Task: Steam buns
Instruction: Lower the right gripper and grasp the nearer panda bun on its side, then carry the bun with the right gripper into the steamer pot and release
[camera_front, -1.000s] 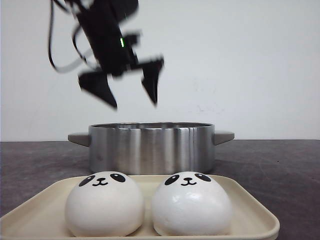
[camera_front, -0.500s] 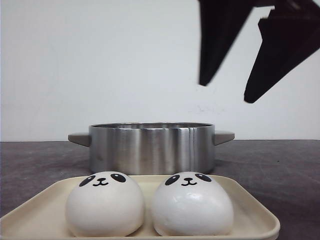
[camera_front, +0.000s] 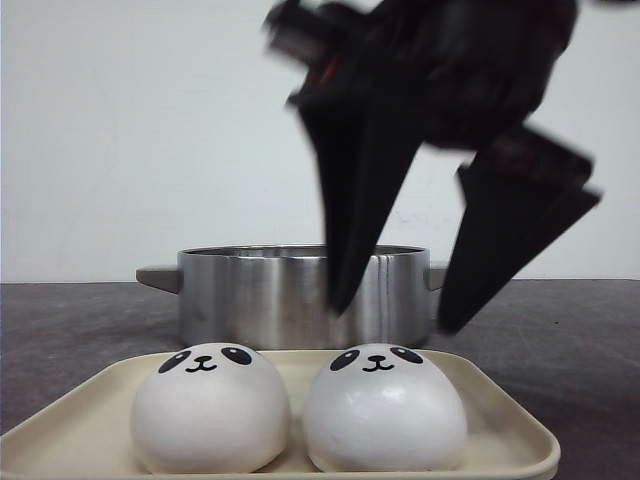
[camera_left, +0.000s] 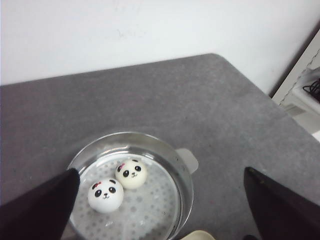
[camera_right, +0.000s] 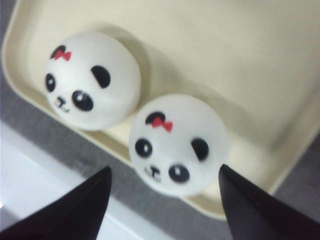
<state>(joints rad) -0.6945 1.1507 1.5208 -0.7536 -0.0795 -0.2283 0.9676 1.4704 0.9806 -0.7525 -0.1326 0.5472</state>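
Two white panda-faced buns sit side by side on a cream tray (camera_front: 505, 425): the left bun (camera_front: 210, 408) and the right bun (camera_front: 385, 408). My right gripper (camera_front: 395, 305) hangs open just above the right bun, blurred, its black fingers pointing down. In the right wrist view that gripper (camera_right: 165, 169) straddles the nearer bun (camera_right: 177, 142), with the other bun (camera_right: 92, 80) beside it. Behind the tray stands a steel pot (camera_front: 300, 295). Inside the pot (camera_left: 185, 180), two more buns (camera_left: 106, 195) (camera_left: 131, 173) lie on a perforated plate. My left gripper (camera_left: 161, 171) is open high above it.
The pot has grey side handles (camera_front: 158, 277). A corner of the tray (camera_left: 197, 235) shows beside the pot. The dark grey table (camera_left: 215, 100) ends at a white wall behind, and a white shelf (camera_left: 305, 85) stands past its corner.
The left gripper, above the pot a second ago, has left the front view. The right gripper came in from the upper right and dropped toward the right bun on the tray.
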